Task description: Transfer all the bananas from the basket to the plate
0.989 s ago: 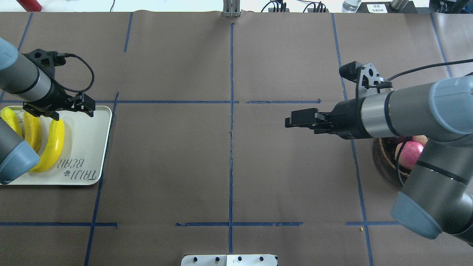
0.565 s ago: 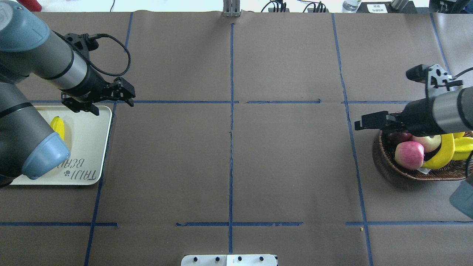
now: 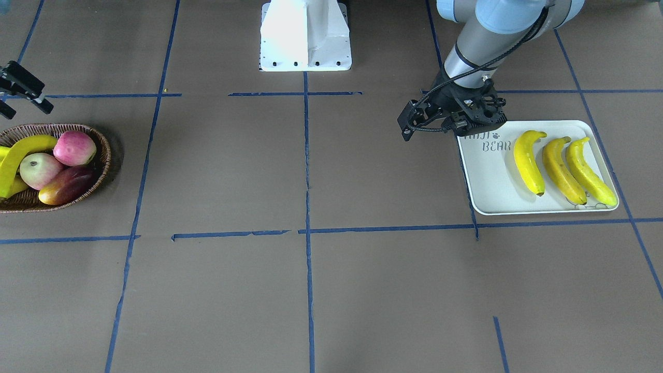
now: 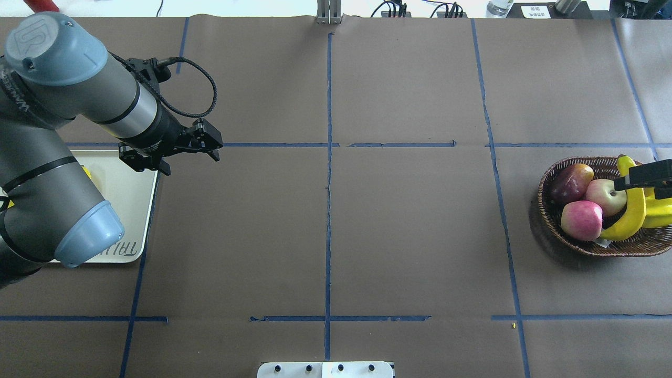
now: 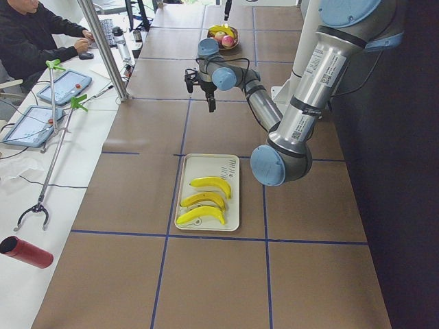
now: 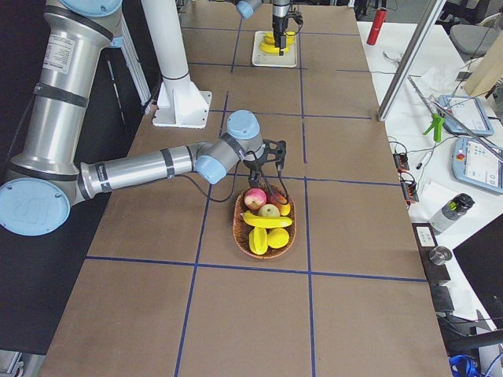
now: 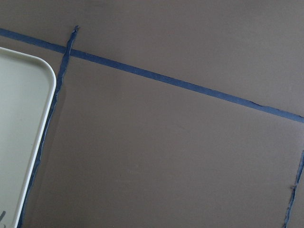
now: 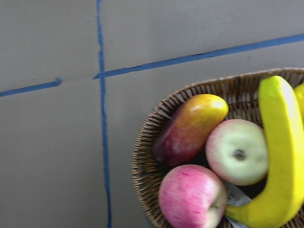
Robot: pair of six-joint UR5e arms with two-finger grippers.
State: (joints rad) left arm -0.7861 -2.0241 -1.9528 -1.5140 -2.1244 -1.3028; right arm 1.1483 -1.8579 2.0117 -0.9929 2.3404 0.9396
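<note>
Three bananas [image 3: 562,166] lie side by side on the tray [image 3: 487,181]. The last banana [image 4: 632,210] rests in the basket [image 4: 548,226], against the apples [image 4: 581,220] and over a stubbier yellow fruit [image 4: 662,211] (not wanted). The right end effector [image 3: 20,97] hangs above the basket, spread wide and empty. It should straddle the banana's mid-curve across its width, clear of the apples, then lift straight up. The left end effector [image 4: 214,147], likewise spread and empty, hovers over the tabletop [image 4: 399,236] just beside the tray.
</note>
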